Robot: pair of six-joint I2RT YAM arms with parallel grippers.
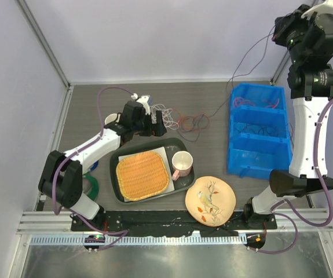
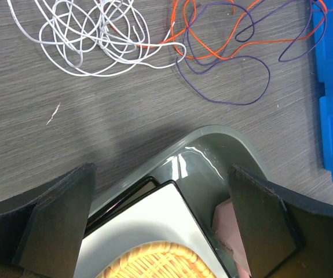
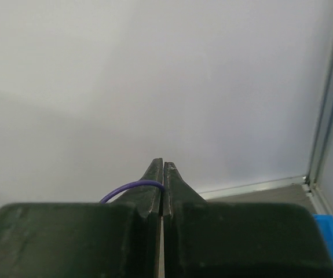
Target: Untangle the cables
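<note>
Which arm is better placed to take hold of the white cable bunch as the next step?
Left. The left gripper is open and hovers over the tray edge, close to the white cable bunch. The right gripper is raised high at the far corner, shut on a purple cable.

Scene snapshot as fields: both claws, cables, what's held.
left claw: open, empty, above tray corner
right claw: shut on purple cable, raised high
white cable: loose bunch on table
orange cable: on table, crossing purple loops
blue bin: more cable strands inside
</note>
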